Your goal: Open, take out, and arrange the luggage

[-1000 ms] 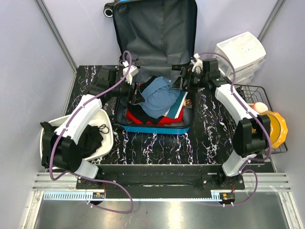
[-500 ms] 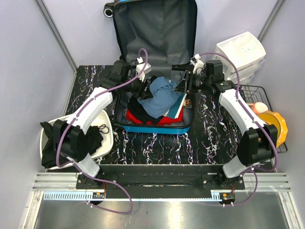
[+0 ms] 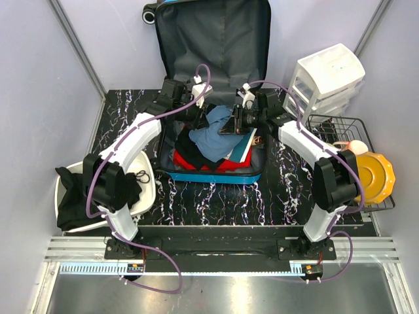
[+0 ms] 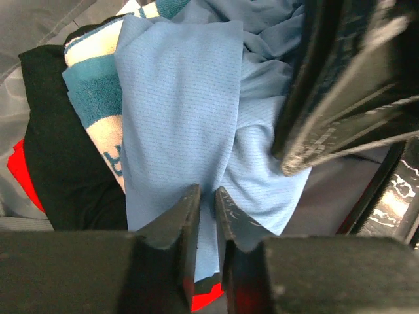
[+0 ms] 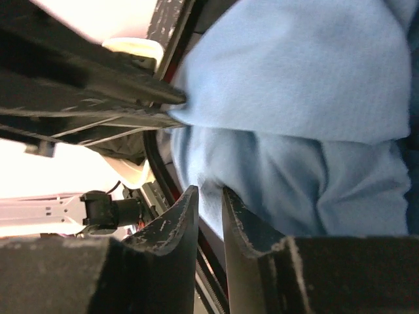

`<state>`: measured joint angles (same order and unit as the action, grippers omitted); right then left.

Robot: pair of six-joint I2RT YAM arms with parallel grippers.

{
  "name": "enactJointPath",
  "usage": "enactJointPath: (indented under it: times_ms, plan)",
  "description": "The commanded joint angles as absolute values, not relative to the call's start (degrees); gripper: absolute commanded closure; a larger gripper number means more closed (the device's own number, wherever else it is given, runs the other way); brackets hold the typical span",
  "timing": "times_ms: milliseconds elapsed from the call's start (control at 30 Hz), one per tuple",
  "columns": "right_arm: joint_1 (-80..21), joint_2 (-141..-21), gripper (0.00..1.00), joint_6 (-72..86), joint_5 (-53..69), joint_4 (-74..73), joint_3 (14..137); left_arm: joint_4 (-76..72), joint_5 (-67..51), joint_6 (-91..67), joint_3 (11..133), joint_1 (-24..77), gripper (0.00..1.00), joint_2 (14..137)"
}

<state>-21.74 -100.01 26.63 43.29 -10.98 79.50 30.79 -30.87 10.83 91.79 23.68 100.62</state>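
The blue luggage (image 3: 213,175) lies open on the table, its grey-lined lid (image 3: 213,46) standing upright at the back. Inside is a heap of clothes with a light-blue garment (image 3: 213,136) on top. My left gripper (image 3: 200,118) comes in from the left and is shut on a fold of that garment (image 4: 190,111), with cloth between its jaws (image 4: 207,196). My right gripper (image 3: 229,124) comes in from the right, just opposite, and is closing on the garment's other side (image 5: 314,85), its jaws (image 5: 209,196) nearly shut. The two grippers nearly touch.
Under the blue garment lie a black one (image 3: 188,152), a red one (image 3: 209,165) and a teal-and-white towel (image 4: 98,111). A white tub (image 3: 148,190) holding dark clothes stands front left. A white drawer unit (image 3: 330,75) and a wire basket (image 3: 357,124) with a yellow plate (image 3: 378,175) are on the right.
Both arms have swung inward over the suitcase to the light-blue garment, and the left jaws have gone from open to closed on it, while the right jaws are nearly shut but still closing.
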Motion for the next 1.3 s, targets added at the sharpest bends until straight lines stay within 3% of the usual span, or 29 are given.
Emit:
enactJointPath:
  times_ms: [0, 33, 67, 400, 667, 767, 933, 1033, 1200, 1267]
  plan:
    - [-21.71, -103.26, 0.73, 26.80, 39.30, -8.70, 81.91, 29.79, -33.83, 10.11, 95.44, 23.73, 0.85, 97.03]
    - [-21.71, -103.71, 0.74, 27.07, 37.81, -8.44, 82.35, 30.14, -34.53, 9.67, 95.71, 23.64, 0.97, 96.94]
    - [-21.71, -104.15, 0.75, 27.51, 37.36, -7.92, 82.53, 30.93, -35.06, 9.32, 96.06, 23.73, 1.00, 97.12]
    - [-21.71, -108.98, 0.79, 34.18, 36.65, -3.08, 87.18, 26.82, -39.55, 3.52, 90.28, 29.61, 1.00, 95.28]
    - [-20.48, -107.14, 0.80, 34.37, 36.91, -2.28, 85.17, 24.07, -32.79, 3.42, 82.97, 28.14, 1.00, 101.06]
    - [-19.25, -105.38, 0.72, 33.31, 37.53, -2.29, 82.97, 21.99, -33.39, 4.04, 80.52, 26.20, 1.00, 100.38]
    - [-18.28, -102.92, 0.39, 33.31, 42.35, -2.20, 79.90, 21.27, -33.66, 5.01, 80.77, 25.58, 1.00, 100.72]
    - [-18.19, -101.60, 0.26, 34.45, 45.16, -0.53, 78.40, 21.36, -34.28, 5.27, 81.65, 25.58, 1.00, 101.07]
    - [-18.98, -102.56, 0.20, 40.43, 44.92, 7.47, 78.21, 21.71, -35.07, 6.24, 81.74, 25.93, 1.00, 101.07]
    - [-19.51, -103.97, 0.24, 40.17, 43.78, 7.38, 78.92, 21.80, -34.72, 6.68, 81.83, 26.63, 1.00, 100.29]
